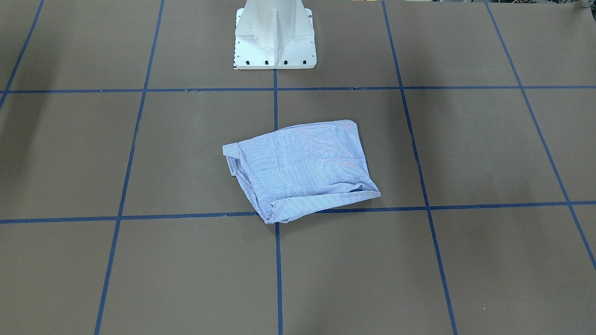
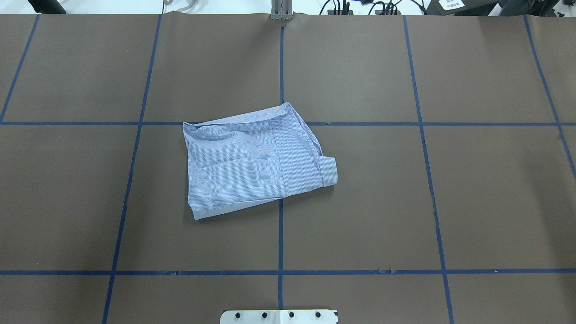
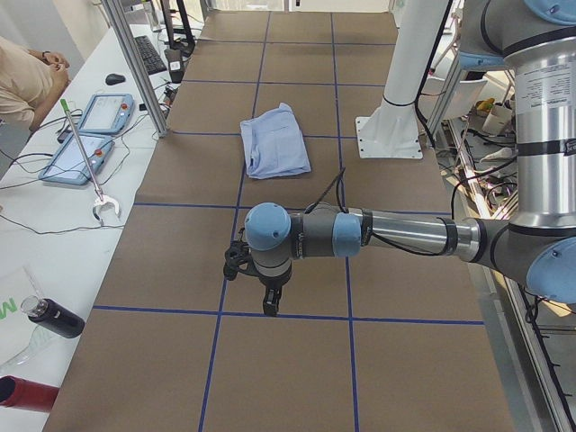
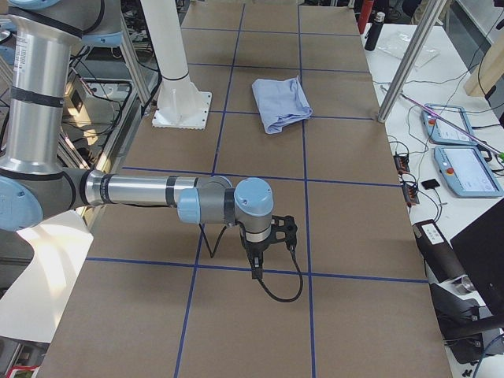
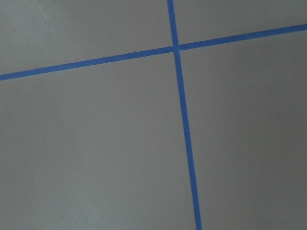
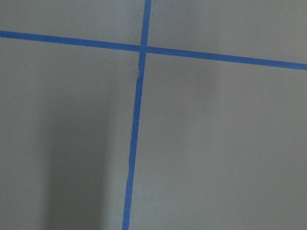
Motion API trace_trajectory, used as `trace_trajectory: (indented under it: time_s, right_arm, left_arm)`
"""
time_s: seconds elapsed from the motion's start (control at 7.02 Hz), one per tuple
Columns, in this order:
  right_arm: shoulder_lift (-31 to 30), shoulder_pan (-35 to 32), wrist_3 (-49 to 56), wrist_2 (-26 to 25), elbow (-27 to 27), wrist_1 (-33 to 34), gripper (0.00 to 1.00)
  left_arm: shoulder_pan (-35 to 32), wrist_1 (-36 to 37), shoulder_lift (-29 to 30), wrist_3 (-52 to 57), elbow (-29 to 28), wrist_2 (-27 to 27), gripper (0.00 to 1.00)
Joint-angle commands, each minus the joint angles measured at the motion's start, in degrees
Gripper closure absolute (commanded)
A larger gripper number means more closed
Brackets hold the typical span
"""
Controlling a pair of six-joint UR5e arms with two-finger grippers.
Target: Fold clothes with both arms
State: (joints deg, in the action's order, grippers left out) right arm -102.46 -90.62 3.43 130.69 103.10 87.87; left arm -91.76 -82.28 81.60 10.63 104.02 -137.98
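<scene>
Left end effector [image 3: 270, 301] hung pointing down over the worktop [image 2: 450, 202] from the left arm [image 3: 405, 236], whose forearm lay level. Whether it was open or closed could not be told. Right end effector [image 4: 256, 264] hung likewise from the right arm [image 4: 142, 190], its state equally unclear. Both were well apart from the shirt [image 2: 256, 162], which lay folded into a rough rectangle near the worktop's middle, 1 cuff [image 2: 330, 171] jutting at its 3 o'clock edge in the overhead view. A white pedestal [image 2: 279, 317] stood at its 6 o'clock. Blue tape lines [image 2: 281, 67] gridded the brown worktop.
</scene>
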Motion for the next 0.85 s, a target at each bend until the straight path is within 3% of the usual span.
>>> trace_trajectory:
  time_s: [0.0,0.71]
  right_arm:
    - [-0.02,0.0,0.0,0.0,0.0,-0.07,0.0]
    - [-0.19,0.0,0.0,-0.09,0.09,-0.15,0.0]
  left_arm:
    - [-0.08,-0.16,0.31,0.18,0.48,-0.02,0.0]
    - [-0.08,-3.94,-0.66,0.01,1.28,0.61,0.0]
